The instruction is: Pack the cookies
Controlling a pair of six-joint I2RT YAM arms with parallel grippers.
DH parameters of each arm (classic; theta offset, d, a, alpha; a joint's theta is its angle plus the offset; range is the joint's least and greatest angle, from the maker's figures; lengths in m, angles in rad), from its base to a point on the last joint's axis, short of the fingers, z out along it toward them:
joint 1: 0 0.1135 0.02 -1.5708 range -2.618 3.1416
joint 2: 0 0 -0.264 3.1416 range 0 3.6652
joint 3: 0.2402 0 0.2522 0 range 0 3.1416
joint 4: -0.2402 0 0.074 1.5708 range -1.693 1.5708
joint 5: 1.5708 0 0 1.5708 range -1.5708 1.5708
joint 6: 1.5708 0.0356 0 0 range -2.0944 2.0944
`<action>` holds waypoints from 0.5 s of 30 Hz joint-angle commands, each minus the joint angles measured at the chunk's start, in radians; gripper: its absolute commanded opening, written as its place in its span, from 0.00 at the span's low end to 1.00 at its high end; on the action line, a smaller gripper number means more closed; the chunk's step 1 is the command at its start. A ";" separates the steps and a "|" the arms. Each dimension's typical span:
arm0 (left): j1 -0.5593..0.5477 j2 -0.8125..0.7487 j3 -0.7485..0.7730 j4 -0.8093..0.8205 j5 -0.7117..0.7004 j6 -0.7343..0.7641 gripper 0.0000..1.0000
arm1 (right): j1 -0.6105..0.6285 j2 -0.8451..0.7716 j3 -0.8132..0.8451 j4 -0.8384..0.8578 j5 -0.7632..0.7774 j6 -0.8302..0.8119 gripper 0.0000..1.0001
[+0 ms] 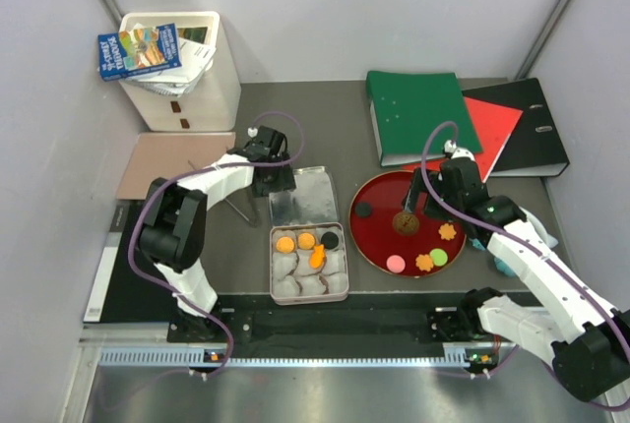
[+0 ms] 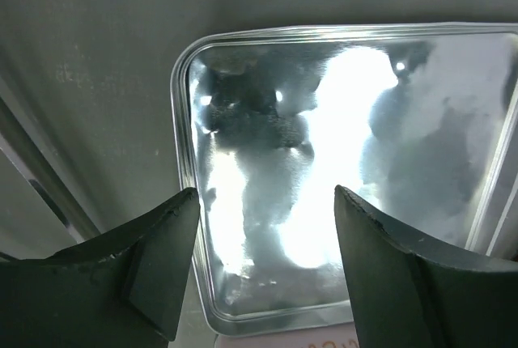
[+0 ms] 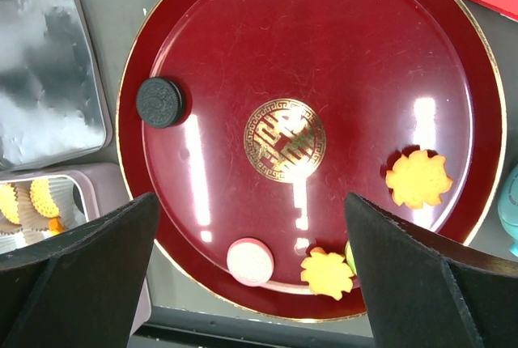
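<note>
Several cookies lie on the red plate (image 1: 379, 246): a black round (image 3: 159, 102), a pink one (image 3: 250, 261), two orange flowers (image 3: 327, 273) (image 3: 418, 178) and a green one (image 1: 439, 257). The pink tin (image 1: 276, 268) holds white paper cups with orange cookies (image 1: 285, 244) and a black one (image 1: 329, 240). My right gripper (image 3: 249, 202) hangs open above the plate's middle, with nothing between its fingers. Over the shiny tin lid (image 2: 340, 162), my left gripper (image 2: 267, 194) is open and empty.
A green binder (image 1: 418, 113), a red folder (image 1: 497, 123) and a black binder (image 1: 536, 128) lie behind the plate. A white bin with books (image 1: 182, 69) stands at the back left, with a brown pad (image 1: 172, 162) beside it. Turquoise headphones (image 1: 502, 266) show right of the plate.
</note>
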 commanded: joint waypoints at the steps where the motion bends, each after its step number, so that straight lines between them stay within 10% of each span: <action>1: 0.006 0.012 -0.009 0.072 -0.007 -0.023 0.71 | 0.008 0.000 0.057 0.001 0.008 -0.003 0.96; 15: 0.006 -0.089 -0.084 0.111 -0.039 -0.017 0.73 | 0.008 0.004 0.044 0.008 0.015 -0.002 0.96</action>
